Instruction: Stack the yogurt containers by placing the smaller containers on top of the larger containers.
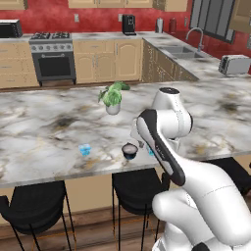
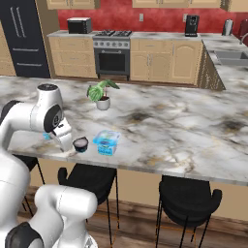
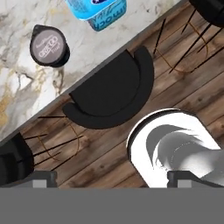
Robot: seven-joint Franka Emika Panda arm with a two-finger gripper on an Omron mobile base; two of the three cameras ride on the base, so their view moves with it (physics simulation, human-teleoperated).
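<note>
While the arm folds low over the near edge of the marble island counter (image 2: 164, 126), the pincer (image 3: 112, 177) points down past that edge, its two dark finger tips (image 3: 41, 177) standing far apart at either side of the hand view, jaws wide, nothing between them and nothing touched. Below the pincer lies wood floor and the round black seat of a bar stool (image 3: 109, 94). Up and off to one side of the tips in the hand view, the dark cup (image 3: 49, 45) sits upright on the counter close to the rim, pale printed top facing up. Just beyond it, cut by the frame edge, is the blue tub (image 3: 98, 11). From the right base view, dark cup (image 2: 80, 144) and blue tub (image 2: 106, 141) stand near each other, apart, beside the wrist. The light-blue cup (image 1: 85, 149) sits on the far side of the dark cup (image 1: 130, 150), well apart from it. A potted plant (image 1: 112, 98) stands farther back on the counter.
</note>
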